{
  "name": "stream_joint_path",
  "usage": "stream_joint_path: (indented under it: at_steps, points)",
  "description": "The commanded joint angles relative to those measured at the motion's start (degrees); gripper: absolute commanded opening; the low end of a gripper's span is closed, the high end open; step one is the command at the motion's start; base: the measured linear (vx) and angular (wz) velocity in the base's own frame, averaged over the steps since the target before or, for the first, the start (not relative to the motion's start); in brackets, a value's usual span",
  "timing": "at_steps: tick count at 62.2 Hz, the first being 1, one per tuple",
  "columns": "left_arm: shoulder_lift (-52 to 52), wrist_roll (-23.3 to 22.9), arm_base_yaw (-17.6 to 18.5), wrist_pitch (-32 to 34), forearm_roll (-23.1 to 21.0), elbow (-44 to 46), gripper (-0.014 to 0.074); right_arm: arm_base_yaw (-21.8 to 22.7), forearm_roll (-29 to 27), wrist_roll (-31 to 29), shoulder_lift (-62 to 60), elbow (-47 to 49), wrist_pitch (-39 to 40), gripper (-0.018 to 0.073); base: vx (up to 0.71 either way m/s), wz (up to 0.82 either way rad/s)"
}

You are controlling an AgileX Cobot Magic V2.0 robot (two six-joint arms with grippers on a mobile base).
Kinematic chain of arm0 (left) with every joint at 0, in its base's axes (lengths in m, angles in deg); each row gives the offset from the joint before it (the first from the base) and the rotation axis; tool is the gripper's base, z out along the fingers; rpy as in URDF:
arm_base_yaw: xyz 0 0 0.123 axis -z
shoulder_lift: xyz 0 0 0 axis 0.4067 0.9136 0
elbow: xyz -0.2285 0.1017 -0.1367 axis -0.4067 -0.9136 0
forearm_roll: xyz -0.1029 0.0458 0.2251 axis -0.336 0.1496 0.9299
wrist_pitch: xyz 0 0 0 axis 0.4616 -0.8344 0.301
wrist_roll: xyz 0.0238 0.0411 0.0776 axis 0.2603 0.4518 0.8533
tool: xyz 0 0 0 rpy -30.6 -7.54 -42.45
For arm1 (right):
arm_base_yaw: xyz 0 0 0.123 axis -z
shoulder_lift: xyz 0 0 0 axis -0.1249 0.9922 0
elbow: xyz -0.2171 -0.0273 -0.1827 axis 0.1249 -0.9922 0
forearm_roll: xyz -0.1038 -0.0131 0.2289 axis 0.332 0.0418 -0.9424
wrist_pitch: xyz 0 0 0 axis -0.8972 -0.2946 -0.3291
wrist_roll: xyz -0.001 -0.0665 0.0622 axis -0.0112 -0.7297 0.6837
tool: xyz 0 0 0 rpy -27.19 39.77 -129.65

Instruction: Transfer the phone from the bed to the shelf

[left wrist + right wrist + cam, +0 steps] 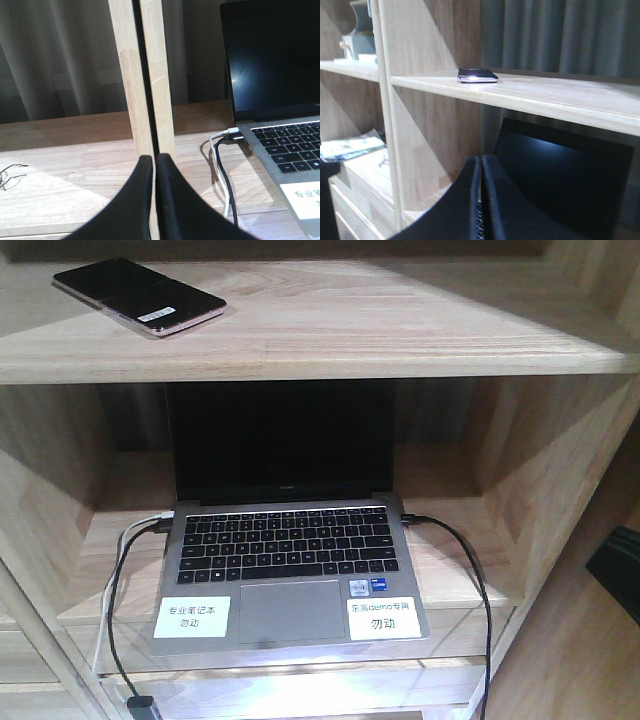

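The phone (pixel 139 296) lies flat on the upper plank of the shelf (pixel 400 335), toward its left end, white sticker up. In the compartment below, an open grey laptop (pixel 290 570) sits with cables plugged into both sides. The left gripper (pixel 154 165) and the right gripper (pixel 481 167) each show black fingers pressed together, holding nothing, both well apart from the phone

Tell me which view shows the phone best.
The exterior front view: the phone lies flat on the shelf's upper plank, top face, sticker and pinkish edge visible. The right wrist view shows it small and edge-on. The left wrist view doesn't show it.
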Motion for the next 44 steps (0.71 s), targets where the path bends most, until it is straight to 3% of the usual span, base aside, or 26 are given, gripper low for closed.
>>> stream_joint_path:
  at_steps: [1, 8, 12, 23, 37, 44]
  points:
    - [-0.77, -0.33, 0.20, 4.15, -0.52, 1.22, 0.0001, 0.23, -2.51, -0.10, 0.37, 1.41, 2.76, -0.0010, 0.00, 0.00]
    - [-0.77, -0.33, 0.20, 4.15, -0.52, 1.22, 0.0001, 0.23, -1.93, 0.22, 0.37, 1.41, 2.81, -0.0010, 0.00, 0.00]
    - [-0.77, -0.33, 0.20, 4.15, -0.52, 1.22, 0.0001, 0.23, 1.06, 2.94, 0.32, 1.41, 2.87, -0.0010, 0.00, 0.00]
    - [-0.77, -0.33, 0.20, 4.15, -0.52, 1.22, 0.0001, 0.23, 19.29, 23.16, 0.32, 1.41, 2.87, -0.0010, 0.00, 0.00]
    - [-0.77, -0.33, 0.20, 4.15, -0.52, 1.22, 0.0001, 0.23, 48.73, 54.47, 0.32, 1.41, 3.95, -0.0010, 0.00, 0.00]
    - [-0.77, -0.33, 0.20, 4.15, -0.52, 1.22, 0.0001, 0.23, 53.44, 59.25, 0.32, 1.41, 5.60, -0.0010, 0.00, 0.00]
